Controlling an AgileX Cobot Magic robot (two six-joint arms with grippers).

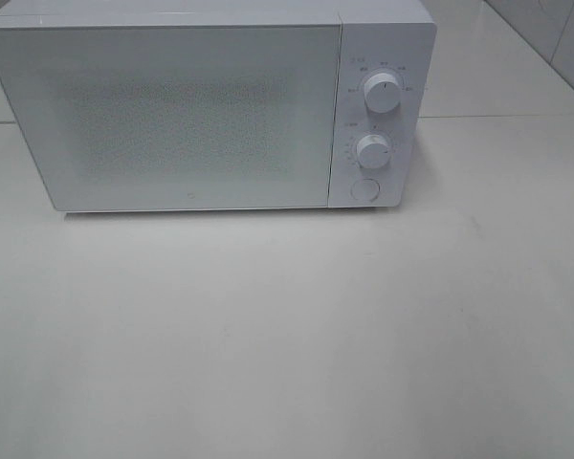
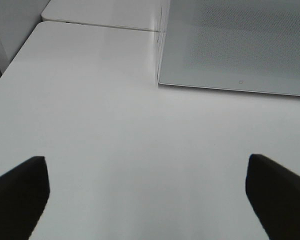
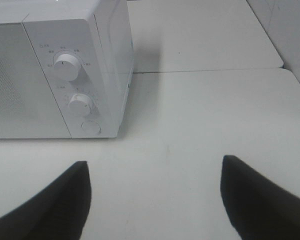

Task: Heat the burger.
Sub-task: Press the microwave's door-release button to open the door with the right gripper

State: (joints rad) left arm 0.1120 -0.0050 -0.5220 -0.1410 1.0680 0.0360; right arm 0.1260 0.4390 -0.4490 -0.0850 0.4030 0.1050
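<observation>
We find no burger in any view, so its place, heading and long axis cannot be told; it may sit behind the microwave's (image 1: 210,105) shut door (image 2: 240,45). The round button (image 3: 90,127) and lower knob (image 3: 80,104) lie ahead of our right gripper (image 3: 155,165), the nearer one. The left gripper (image 2: 146,165) faces the door's opposite corner. Both are spread wide and empty.

The microwave (image 1: 387,38) at twelve o'clock is white; its door (image 1: 172,115) is pale grey, finely dotted. The upper knob (image 1: 381,93) at two o'clock is white, the table (image 1: 287,335) off-white, the left gripper (image 2: 147,192) and right gripper (image 3: 155,195) black.
</observation>
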